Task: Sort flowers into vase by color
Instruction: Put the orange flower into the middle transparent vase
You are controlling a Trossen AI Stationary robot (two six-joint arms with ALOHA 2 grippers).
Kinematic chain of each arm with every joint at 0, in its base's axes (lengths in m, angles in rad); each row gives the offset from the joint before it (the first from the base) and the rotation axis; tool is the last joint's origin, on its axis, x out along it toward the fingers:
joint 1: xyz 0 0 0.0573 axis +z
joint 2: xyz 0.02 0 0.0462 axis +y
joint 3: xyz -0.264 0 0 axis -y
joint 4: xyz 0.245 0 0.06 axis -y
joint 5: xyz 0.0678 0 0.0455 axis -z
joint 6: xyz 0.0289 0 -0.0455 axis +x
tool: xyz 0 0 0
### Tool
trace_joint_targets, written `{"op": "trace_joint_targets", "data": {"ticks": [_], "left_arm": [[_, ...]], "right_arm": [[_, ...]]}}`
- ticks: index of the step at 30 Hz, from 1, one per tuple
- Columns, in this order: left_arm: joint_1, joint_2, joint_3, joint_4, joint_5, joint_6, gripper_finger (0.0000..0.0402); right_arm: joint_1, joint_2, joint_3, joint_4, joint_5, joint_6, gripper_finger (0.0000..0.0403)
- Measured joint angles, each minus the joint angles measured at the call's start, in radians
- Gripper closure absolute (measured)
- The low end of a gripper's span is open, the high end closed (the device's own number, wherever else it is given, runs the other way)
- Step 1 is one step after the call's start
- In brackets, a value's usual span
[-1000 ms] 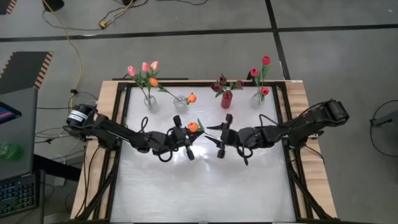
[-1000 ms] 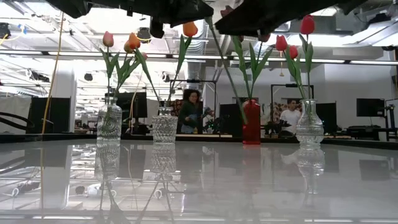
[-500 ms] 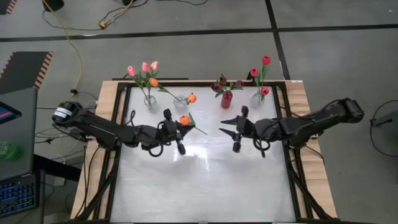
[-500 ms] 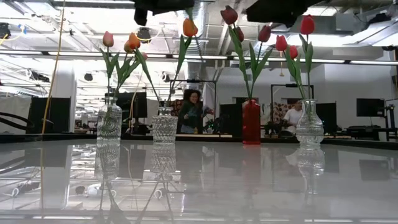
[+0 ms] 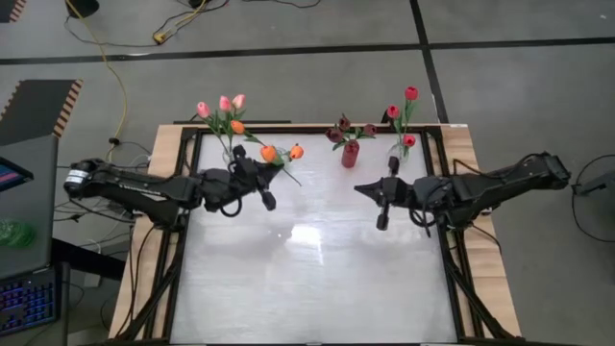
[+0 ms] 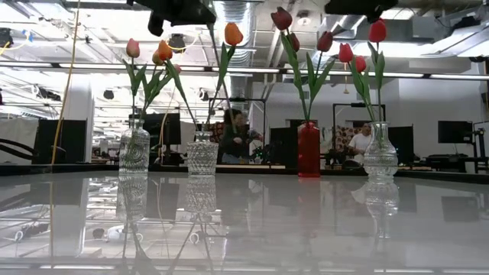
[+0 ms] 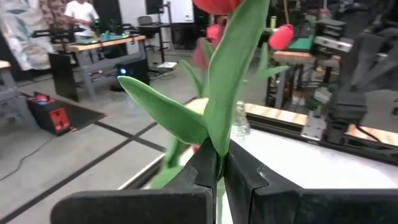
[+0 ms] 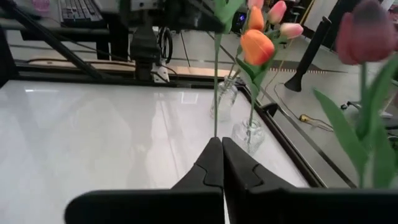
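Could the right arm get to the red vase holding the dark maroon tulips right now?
Probably yes. The right gripper is shut on nothing and sits over bare white table, with open space between it and the red vase. The left gripper, holding an orange tulip, works farther off.

Left tool (image 5: 265,185) carried orange tulip (image 5: 268,153) back toward vases, right tool (image 5: 378,197) withdrew rightward, now shut empty

A robotics lab or workshop is shown. A white glossy table (image 5: 317,279) in a dark metal frame is set on a grey concrete floor (image 5: 288,86) crossed by yellow cables (image 5: 115,77). Exposed ceiling ducts (image 6: 252,30), workbenches (image 7: 99,46) and seated people (image 6: 233,137) are seen beyond.
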Motion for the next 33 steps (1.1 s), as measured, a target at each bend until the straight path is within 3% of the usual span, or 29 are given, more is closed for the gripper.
{"op": "trace_joint_targets", "data": {"ticks": [5, 10, 16, 33], "left_arm": [[0.046, -0.044, 0.0, -0.033, 0.027, 0.001, 0.0401], [0.067, -0.09, 0.0, -0.082, 0.063, -0.004, 0.0401], [0.068, -0.159, 0.0, -0.168, 0.063, -0.004, 0.0401], [0.118, -0.304, 0.0, -0.247, 0.047, 0.04, 0.0401]], "right_arm": [[0.0, -0.08, 0.0, -0.129, 0.0, 0.001, 0.0362], [0.0, -0.149, 0.0, -0.24, -0.027, 0.008, 0.0383], [-0.008, -0.244, -0.031, -0.335, -0.241, -0.057, 0.0384], [-0.087, -0.584, -0.359, -0.232, -0.316, 0.064, 0.0373]]}}
